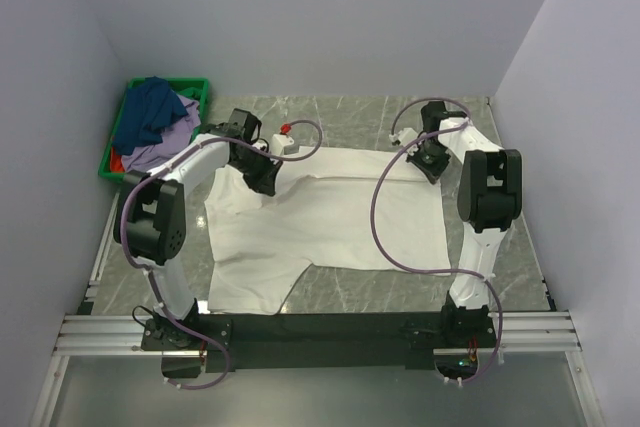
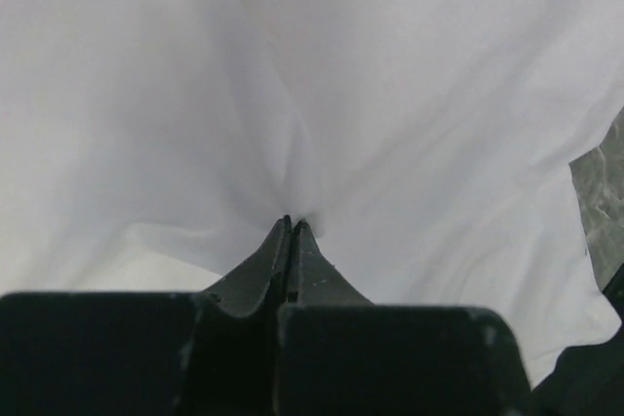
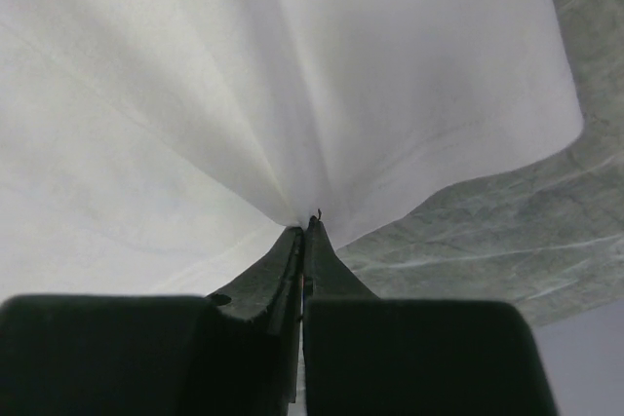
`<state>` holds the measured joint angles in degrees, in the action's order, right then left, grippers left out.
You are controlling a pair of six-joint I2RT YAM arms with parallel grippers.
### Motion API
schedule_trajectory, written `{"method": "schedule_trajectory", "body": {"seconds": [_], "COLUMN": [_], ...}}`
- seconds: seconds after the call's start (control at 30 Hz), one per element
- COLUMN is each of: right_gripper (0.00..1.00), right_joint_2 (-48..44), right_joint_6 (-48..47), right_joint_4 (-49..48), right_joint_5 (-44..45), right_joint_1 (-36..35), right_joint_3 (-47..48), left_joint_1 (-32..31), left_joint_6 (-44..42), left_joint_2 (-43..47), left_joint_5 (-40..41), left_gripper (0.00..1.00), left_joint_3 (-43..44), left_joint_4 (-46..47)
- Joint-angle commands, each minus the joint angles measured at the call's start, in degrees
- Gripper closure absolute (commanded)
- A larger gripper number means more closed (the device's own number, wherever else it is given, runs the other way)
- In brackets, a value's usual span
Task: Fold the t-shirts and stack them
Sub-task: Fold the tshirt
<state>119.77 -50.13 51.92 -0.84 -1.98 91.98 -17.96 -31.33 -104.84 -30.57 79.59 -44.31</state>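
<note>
A large white t-shirt (image 1: 330,217) lies spread on the grey marble table, one sleeve reaching toward the near edge. My left gripper (image 1: 266,183) is shut on a pinch of the white cloth (image 2: 292,94) near its far left part, and folds radiate from the closed tips (image 2: 291,222). My right gripper (image 1: 432,169) is shut on the shirt's far right edge (image 3: 370,75), with the closed tips (image 3: 306,223) at the hem. Dark blue (image 1: 150,112), lavender (image 1: 170,142) and red (image 1: 118,161) shirts lie heaped in the crate.
A green plastic crate (image 1: 190,86) stands at the far left against the wall. White walls close in the table on three sides. Bare marble (image 3: 507,221) shows beside the shirt's right edge. A small red and white object (image 1: 286,133) sits by the left arm's wrist.
</note>
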Motion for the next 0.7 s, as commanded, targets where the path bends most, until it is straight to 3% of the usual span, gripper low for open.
{"method": "schedule_trajectory", "body": {"seconds": [0.0,0.1,0.17,0.2,0.27,0.3,0.33,0.4,0.53,0.67], "right_gripper": [1.00,1.00,0.94,0.89,0.69,0.63,0.57,0.56,0.51,0.53], "right_joint_2": [-2.87,-1.56,-1.38,-1.38,-1.29,-1.55,-1.81,-2.52,-3.13,-2.26], "right_joint_6": [-1.20,-0.67,-0.32,-0.23,-0.06,0.12,0.38,1.08,4.42,8.11], "right_joint_4": [-0.85,0.81,0.99,1.08,2.39,2.83,3.44,5.38,8.72,8.29], "right_joint_5": [2.25,1.46,1.02,1.02,1.02,-0.20,-0.56,-1.96,-5.74,-7.07], "right_joint_1": [0.66,0.57,0.48,0.40,0.48,0.57,0.75,0.92,0.57,-0.83], "right_joint_3": [-1.89,-1.20,-1.37,-1.54,-0.85,-0.49,0.03,2.40,7.76,8.12], "left_joint_1": [0.11,0.03,-0.32,-0.33,-0.06,0.55,1.42,5.55,14.24,17.69], "left_joint_6": [-3.04,-2.25,-1.63,-1.54,-2.33,-1.81,-1.11,1.27,5.57,9.70], "left_joint_2": [0.86,-0.37,-1.07,-1.16,-0.11,0.68,1.47,2.71,4.46,6.66], "left_joint_5": [-1.96,-1.34,-0.64,-0.29,-0.90,-1.25,-2.73,-4.49,-3.11,0.76], "left_gripper": [0.99,0.99,0.98,0.85,0.74,0.64,0.60,0.55,0.54,0.56], "left_joint_3": [-0.75,-1.02,-1.19,-1.37,-1.19,-1.37,-1.37,-0.58,-2.59,-8.30], "left_joint_4": [-3.41,-2.10,-1.39,-1.30,-2.26,-2.01,-1.83,-3.22,-2.98,0.19]}}
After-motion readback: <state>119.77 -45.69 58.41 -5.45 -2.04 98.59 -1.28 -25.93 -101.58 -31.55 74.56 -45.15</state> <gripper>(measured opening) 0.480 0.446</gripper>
